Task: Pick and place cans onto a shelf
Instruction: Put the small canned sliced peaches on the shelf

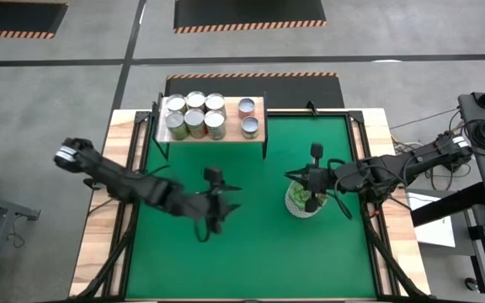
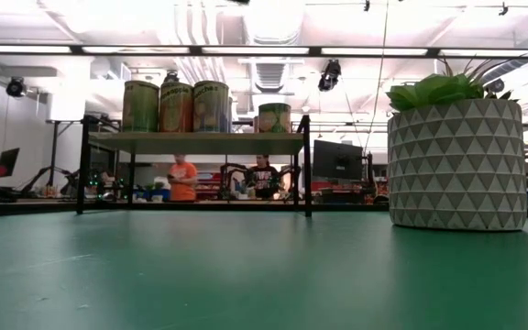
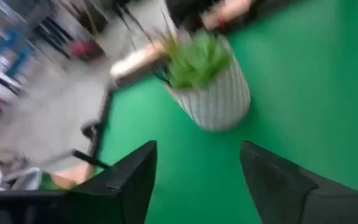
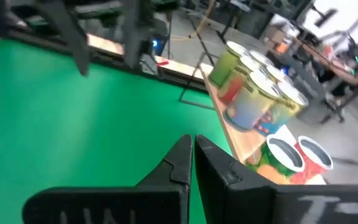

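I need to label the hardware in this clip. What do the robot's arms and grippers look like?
Both arms are dark, slim and jointed. The left gripper has two flat black wedge-shaped fingers; the right gripper has the same black tapered pair. The left arm's base end looks pale grey; cables trail from the right arm's base.

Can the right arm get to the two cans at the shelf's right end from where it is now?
Probably yes. The right gripper, fingers shut, hovers above the plant pot; only bare green mat lies between it and those two cans at the open end of the shelf.
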You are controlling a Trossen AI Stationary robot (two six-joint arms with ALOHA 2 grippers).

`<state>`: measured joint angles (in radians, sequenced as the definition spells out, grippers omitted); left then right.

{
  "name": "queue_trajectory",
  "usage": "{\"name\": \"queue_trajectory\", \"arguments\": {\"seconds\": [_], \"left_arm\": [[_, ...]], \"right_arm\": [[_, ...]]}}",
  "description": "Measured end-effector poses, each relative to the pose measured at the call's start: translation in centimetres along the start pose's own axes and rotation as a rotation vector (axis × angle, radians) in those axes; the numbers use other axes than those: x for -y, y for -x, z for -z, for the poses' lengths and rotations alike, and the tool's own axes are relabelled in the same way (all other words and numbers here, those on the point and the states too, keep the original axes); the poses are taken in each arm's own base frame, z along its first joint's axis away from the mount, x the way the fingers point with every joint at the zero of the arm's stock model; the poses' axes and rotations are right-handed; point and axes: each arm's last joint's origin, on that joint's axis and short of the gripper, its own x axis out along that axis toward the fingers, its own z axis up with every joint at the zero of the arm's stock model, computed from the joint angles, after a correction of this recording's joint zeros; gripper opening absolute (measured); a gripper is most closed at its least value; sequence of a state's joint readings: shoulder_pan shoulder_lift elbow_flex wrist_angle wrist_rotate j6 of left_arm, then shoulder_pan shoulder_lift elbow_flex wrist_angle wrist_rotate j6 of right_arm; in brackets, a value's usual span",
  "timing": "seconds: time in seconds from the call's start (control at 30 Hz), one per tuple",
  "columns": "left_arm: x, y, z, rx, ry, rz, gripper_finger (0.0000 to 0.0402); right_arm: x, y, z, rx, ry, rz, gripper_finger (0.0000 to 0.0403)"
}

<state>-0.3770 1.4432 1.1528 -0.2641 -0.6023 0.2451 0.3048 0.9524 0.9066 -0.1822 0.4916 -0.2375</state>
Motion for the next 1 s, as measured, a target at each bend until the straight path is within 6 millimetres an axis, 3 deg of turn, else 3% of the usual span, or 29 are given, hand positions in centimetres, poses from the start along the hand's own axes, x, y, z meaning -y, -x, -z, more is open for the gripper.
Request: {"name": "queue_trajectory", "arguments": {"seconds": [0.13, 0.33, 0.53, 0.7, 0.87, 1.0], "left_arm": [[0.4, 1.8, 2.1, 0.156, 0.089, -0.046, 0.0175], [-1.2, 4.4, 4.3, 0.233, 0.157, -0.113, 0.0092], [-2.8, 6.9, 5.3, 0.303, 0.227, -0.133, 0.0014], [-3.1, 7.6, 6.4, 0.320, 0.325, -0.121, 0.0009], [-2.8, 7.5, 7.5, 0.309, 0.379, -0.107, 0.0006], [-2.9, 7.8, 7.5, 0.320, 0.391, -0.105, 0.0001]], "right_arm": [[0.7, -0.6, 0.2, -0.012, -0.112, 0.047, 0.0009], [3.0, -2.5, 1.4, -0.097, -0.323, 0.161, 0.0009], [7.3, -5.1, 1.8, -0.234, -0.437, 0.218, 0.0009], [11.4, -8.5, 1.3, -0.268, -0.487, 0.085, 0.0009], [15.6, -11.5, 1.5, -0.376, -0.539, 0.115, 0.0009], [17.6, -13.0, 2.4, -0.498, -0.571, 0.143, 0.0009]]}}
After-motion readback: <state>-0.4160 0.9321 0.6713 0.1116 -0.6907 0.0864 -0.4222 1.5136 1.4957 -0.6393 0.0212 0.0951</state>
